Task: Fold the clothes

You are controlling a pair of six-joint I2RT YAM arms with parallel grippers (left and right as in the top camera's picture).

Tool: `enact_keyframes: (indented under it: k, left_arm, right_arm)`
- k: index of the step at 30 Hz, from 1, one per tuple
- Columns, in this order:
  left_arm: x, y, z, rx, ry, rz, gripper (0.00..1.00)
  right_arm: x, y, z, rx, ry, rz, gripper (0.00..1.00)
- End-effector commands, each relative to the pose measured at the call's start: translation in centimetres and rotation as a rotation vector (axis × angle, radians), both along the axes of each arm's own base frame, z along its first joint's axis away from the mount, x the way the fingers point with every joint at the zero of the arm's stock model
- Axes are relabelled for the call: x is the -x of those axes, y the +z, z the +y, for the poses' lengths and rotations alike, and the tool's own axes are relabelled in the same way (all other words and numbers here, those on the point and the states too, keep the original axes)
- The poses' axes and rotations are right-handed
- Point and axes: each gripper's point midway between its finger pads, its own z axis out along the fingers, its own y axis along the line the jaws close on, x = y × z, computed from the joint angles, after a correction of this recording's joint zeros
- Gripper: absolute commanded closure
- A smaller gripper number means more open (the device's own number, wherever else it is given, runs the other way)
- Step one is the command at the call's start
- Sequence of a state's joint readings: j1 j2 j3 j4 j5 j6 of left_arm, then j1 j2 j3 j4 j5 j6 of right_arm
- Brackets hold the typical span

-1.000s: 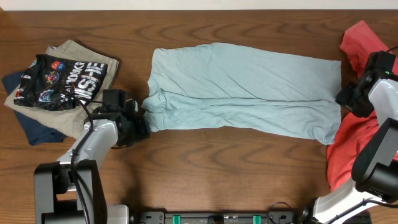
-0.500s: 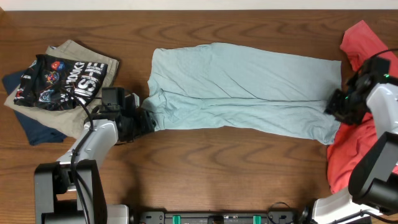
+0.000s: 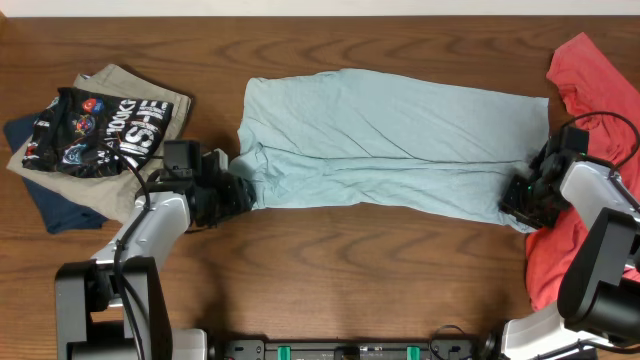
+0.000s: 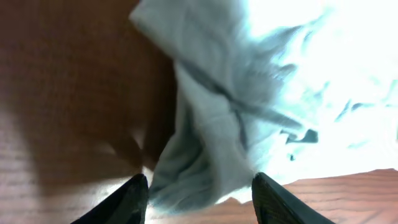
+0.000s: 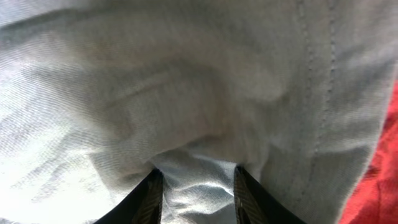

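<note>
The clothes (image 3: 390,140), a pale sky-blue T-shirt, lie spread across the middle of the wooden table, folded lengthwise, with a bunched left end. My left gripper (image 3: 232,195) sits at that bunched near-left corner. In the left wrist view its jaws (image 4: 198,180) stand wide apart, a lump of the blue cloth (image 4: 205,168) lies between them, and bare wood shows beside the right finger. My right gripper (image 3: 515,200) is on the shirt's near-right corner. The right wrist view shows that gripper (image 5: 198,177) with its fingers apart, pressed into the fabric (image 5: 186,81) with a rippled strip between them.
A pile at the far left holds a black printed garment (image 3: 95,130), a khaki one (image 3: 125,80) and a navy one (image 3: 60,212). A red garment (image 3: 585,70) lies along the right edge under the right arm and shows beside the shirt's hem (image 5: 388,168).
My right gripper has moved left and toward the front, off the red garment and onto the shirt's near-right corner. My left gripper has opened wider and edged right onto the bunched corner.
</note>
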State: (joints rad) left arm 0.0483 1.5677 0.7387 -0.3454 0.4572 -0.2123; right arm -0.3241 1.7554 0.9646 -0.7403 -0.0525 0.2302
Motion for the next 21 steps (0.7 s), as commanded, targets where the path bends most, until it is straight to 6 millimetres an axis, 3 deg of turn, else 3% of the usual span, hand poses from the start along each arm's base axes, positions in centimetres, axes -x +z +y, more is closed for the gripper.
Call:
enact_keyframes:
  k: [1, 3, 5, 8, 14, 17, 21]
  left_arm:
    - [-0.3, 0.0, -0.8, 0.006, -0.026, -0.018, 0.51]
    - [-0.3, -0.2, -0.7, -0.025, -0.029, -0.02, 0.68]
    - [0.1, -0.6, 0.0, -0.086, -0.021, 0.0, 0.94]
    - [1.8, -1.7, 2.1, -0.201, 0.01, 0.082, 0.94]
    - [7.4, -2.5, 8.1, -0.438, 0.186, 0.338, 0.94]
    - [9.4, -2.0, 9.3, -0.425, 0.28, 0.423, 0.94]
    - [10.4, -1.0, 9.9, -0.401, 0.338, 0.442, 0.94]
  right_arm:
    - [1.3, -0.8, -0.2, 0.034, -0.012, 0.049, 0.63]
    - [1.3, -0.8, -0.2, 0.033, -0.012, 0.05, 0.63]
    - [1.3, -0.8, -0.2, 0.033, -0.012, 0.051, 0.63]
    - [1.4, -0.8, -0.2, 0.033, -0.012, 0.055, 0.64]
    - [2.2, -0.8, 0.1, 0.022, -0.011, 0.088, 0.64]
    - [2.9, -0.8, 0.3, 0.013, -0.01, 0.114, 0.64]
    - [4.1, -0.7, 1.1, -0.007, 0.003, 0.169, 0.63]
